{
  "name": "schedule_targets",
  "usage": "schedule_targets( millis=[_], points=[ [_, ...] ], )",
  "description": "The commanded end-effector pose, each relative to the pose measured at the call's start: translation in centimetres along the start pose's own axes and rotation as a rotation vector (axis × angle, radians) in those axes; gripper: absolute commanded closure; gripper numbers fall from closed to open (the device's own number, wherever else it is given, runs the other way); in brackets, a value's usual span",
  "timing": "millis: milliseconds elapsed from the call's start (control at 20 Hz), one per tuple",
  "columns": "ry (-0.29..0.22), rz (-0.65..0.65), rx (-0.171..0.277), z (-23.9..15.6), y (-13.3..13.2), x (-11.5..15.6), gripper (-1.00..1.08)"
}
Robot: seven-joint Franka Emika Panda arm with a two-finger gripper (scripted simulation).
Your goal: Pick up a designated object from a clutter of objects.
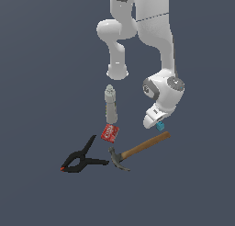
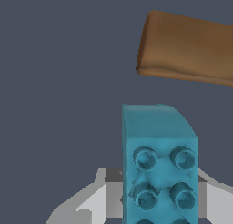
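Observation:
The small teal block (image 1: 160,126) with studs sits between my gripper's (image 1: 159,122) fingers, right under the white hand, near the end of the hammer's wooden handle (image 1: 151,142). In the wrist view the teal block (image 2: 159,164) fills the space between the grey fingers (image 2: 93,202), whose pads press against both of its sides. My gripper (image 2: 159,193) is shut on it. The brown handle end (image 2: 186,48) lies just beyond the block. Whether the block rests on the floor or is held just off it, I cannot tell.
The hammer's dark head (image 1: 118,160) points toward the black spring clamp (image 1: 81,160). A small red box (image 1: 109,132) lies below an upright grey bottle (image 1: 110,104). The arm's white base (image 1: 117,71) stands behind them on the dark grey floor.

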State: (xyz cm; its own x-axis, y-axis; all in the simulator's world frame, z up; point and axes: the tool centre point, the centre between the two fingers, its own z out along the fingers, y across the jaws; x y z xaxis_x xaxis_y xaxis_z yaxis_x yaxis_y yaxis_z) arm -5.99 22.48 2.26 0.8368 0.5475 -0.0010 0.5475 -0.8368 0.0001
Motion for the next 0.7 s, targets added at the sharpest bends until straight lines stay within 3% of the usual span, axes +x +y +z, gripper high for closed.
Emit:
schedule_targets(
  millis=[0,300,650],
  points=[
    [0.001,0.000,0.000,-0.2,0.1,0.0,1.08],
    [0.000,0.000,-0.001,-2.3,0.9,0.1,1.08],
    [0.000,-0.001,0.000,-7.2,2.7,0.4,1.08]
  ],
)
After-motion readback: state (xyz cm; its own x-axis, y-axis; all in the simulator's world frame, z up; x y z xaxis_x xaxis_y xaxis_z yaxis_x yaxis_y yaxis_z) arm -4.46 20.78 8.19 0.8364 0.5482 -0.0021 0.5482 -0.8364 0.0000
